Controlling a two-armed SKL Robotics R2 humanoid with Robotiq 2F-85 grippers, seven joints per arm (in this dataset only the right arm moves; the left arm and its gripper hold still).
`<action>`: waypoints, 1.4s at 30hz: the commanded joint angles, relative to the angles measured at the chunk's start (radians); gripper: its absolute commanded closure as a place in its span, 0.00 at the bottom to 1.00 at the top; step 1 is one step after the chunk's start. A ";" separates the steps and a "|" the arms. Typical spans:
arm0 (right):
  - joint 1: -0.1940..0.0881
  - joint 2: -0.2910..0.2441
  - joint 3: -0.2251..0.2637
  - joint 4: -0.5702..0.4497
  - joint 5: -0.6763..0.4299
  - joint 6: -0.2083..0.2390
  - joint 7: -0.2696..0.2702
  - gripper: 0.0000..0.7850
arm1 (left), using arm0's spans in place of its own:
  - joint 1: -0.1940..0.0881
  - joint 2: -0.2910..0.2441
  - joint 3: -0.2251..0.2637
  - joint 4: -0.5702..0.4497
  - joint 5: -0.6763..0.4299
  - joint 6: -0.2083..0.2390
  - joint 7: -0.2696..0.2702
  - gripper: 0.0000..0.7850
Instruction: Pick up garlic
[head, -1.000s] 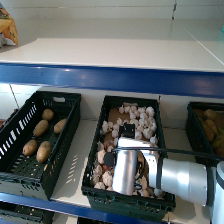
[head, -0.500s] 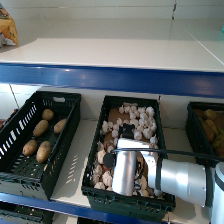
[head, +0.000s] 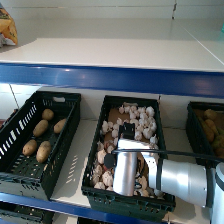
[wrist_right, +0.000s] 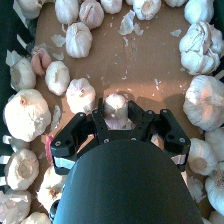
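Observation:
A black crate (head: 125, 201) in the middle of the lower shelf holds several white garlic bulbs on brown cardboard. My right gripper (head: 126, 130) reaches down into it from the front. In the wrist view the gripper (wrist_right: 116, 112) is shut on one garlic bulb (wrist_right: 116, 102), and its black fingers (wrist_right: 98, 120) press on both sides of that bulb. The held bulb sits just over the cardboard floor. Another bulb (wrist_right: 80, 94) lies right beside it, and larger bulbs (wrist_right: 26, 114) ring the bare patch.
A black crate (head: 20, 167) to the left holds potatoes (head: 41, 127). Another crate (head: 205, 131) with brownish produce stands at the right. A blue shelf edge (head: 110, 77) overhangs the crates. Papery garlic skins (wrist_right: 127, 22) litter the cardboard.

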 joint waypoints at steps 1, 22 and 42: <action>-0.005 -0.005 -0.002 -0.003 -0.001 0.004 -0.001 1.00 | 0.000 0.000 0.000 0.000 0.000 0.000 0.000 1.00; -0.022 -0.155 -0.007 -0.266 -0.001 0.072 -0.038 1.00 | 0.000 0.000 0.000 0.000 0.000 0.000 0.000 1.00; -0.026 -0.318 -0.050 -0.603 -0.003 0.155 -0.103 1.00 | 0.000 0.000 0.000 0.000 0.000 0.000 0.000 1.00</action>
